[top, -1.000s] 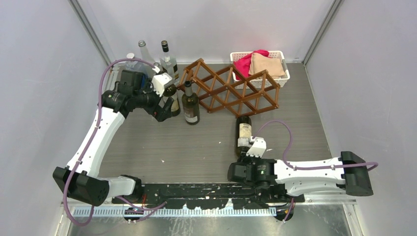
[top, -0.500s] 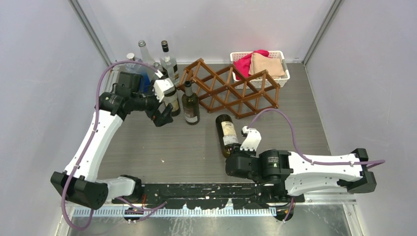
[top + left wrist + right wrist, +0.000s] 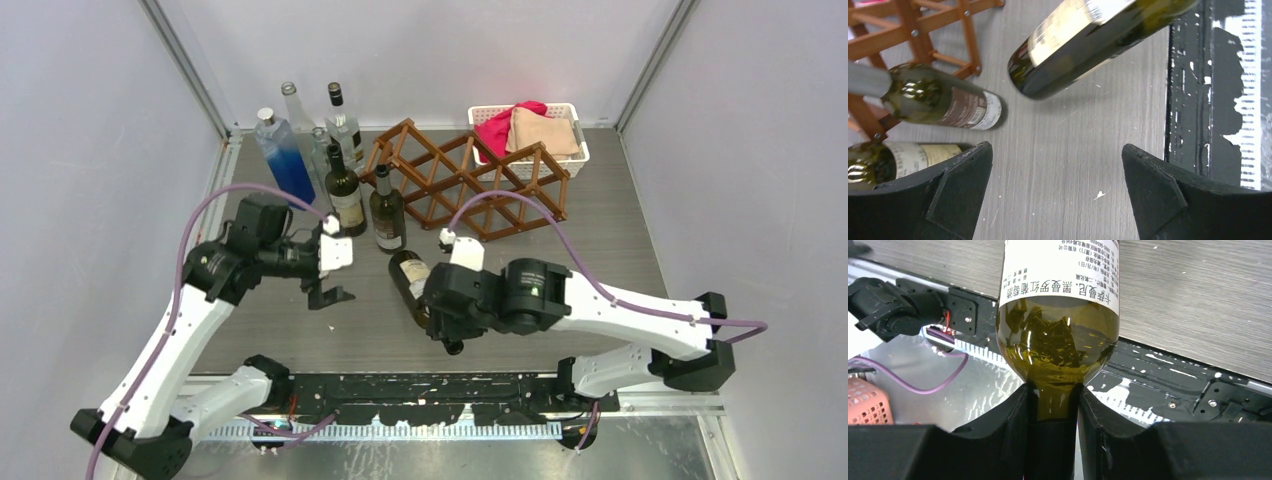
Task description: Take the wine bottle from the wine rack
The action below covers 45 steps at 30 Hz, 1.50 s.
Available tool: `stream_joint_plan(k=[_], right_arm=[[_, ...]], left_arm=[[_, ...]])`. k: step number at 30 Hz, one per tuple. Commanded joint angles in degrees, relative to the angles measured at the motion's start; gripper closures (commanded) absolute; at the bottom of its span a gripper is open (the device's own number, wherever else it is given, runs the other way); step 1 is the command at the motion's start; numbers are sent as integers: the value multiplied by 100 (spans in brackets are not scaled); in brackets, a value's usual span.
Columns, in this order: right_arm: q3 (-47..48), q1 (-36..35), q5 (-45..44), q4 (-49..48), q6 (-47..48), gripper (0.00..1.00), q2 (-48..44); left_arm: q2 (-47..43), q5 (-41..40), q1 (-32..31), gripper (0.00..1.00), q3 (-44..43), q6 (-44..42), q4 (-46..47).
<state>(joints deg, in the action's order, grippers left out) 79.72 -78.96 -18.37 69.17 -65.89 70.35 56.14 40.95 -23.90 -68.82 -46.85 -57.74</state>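
Note:
The brown wooden wine rack (image 3: 470, 180) stands at the back middle of the table with no bottle in its visible cells; its slats also show in the left wrist view (image 3: 913, 30). My right gripper (image 3: 436, 318) is shut on the neck of a dark green wine bottle (image 3: 410, 280) with a cream label. It holds the bottle tilted in the air in front of the rack, clear of it. The right wrist view shows the neck pinched between the fingers (image 3: 1013, 430), the bottle (image 3: 1058, 315) pointing away. My left gripper (image 3: 325, 278) is open and empty above the table, left of the held bottle (image 3: 1088, 35).
Two dark wine bottles (image 3: 345, 195) (image 3: 387, 210) stand upright left of the rack. A blue bottle (image 3: 283, 160) and three clear bottles (image 3: 340, 115) stand at the back left. A white basket (image 3: 575, 160) with red and beige cloths sits behind the rack.
My right arm has swung the bottle left and up, away from the rack's front. My left gripper has drawn back from the standing bottle toward the near side.

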Motion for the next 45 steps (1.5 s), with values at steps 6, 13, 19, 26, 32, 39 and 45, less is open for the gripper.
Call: stream_joint_plan(k=[6,13,19,26,32,39,45], right_arm=[[1271,761,1491,-573,977,99,665],[1477,1200,2658,-1283,1039,99,1086],[1881,1271,2971,-1291,1115,99,1510],[1860,1403,3381,-1824,963,99,1668],[1853,1457,3653,-2012,917,99,1826],[1672,1582,3502,-1841,917,74,1712],[1205,1852,3355,-2174,726,17,1347]], left_arm=[[-1352,122,-931,0,1594,-188,1876],[-1403,-354,-1506,0,2102,-55,2624],[-1216,-613,-1750,0,2262,42,2845],[-1283,-792,-1899,3,2617,343,3160],[-1431,-733,-1899,1,2933,268,3405],[-1647,-1195,-1899,89,3220,281,3897],[-1765,-1739,-1899,100,3570,852,4762]])
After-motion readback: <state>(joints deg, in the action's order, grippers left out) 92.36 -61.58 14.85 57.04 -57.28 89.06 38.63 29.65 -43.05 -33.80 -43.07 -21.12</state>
